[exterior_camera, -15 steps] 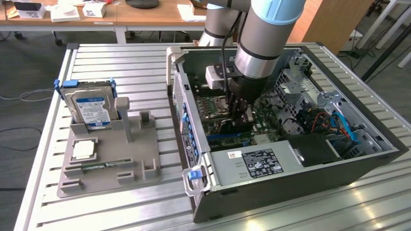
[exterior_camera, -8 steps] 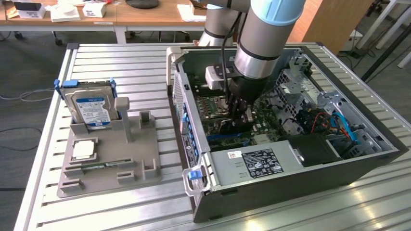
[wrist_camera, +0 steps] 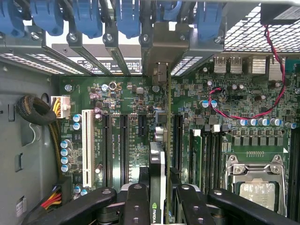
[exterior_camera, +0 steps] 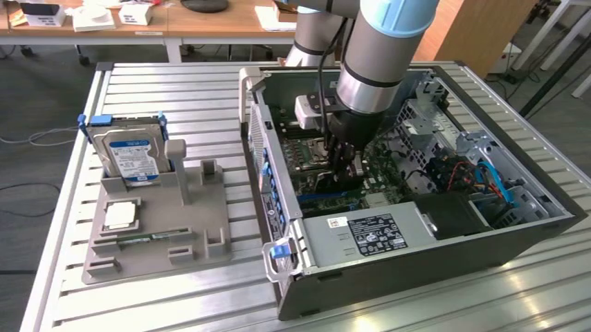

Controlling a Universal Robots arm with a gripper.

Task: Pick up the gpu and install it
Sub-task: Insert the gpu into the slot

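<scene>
While the arm reaches down into the open computer case lying on its side on the slatted counter, the hand is clenched on the gpu, holding the card edge-on between its black fingers. The card hangs straight below the hand, not off to either side, so the relation that matters is the one between the card's lower edge and the motherboard beneath it. In the wrist view the gpu appears as a thin dark strip with a green logo near the fingers, its long axis running away from the camera in line with the long black expansion slots. It appears to stand over the slot beside those two, with its far end meeting the metal bracket opening at the rear wall of the case, under the row of blue retaining clips. Whether the card's edge connector is fully seated in the slot cannot be told from these frames. In the exterior view the hand is low inside the case, close above the board, with the power supply nearer the camera. On the exterior view's left, a grey fixture well apart from the case holds a silver hard drive standing upright and a slim memory stick lying flat.
</scene>
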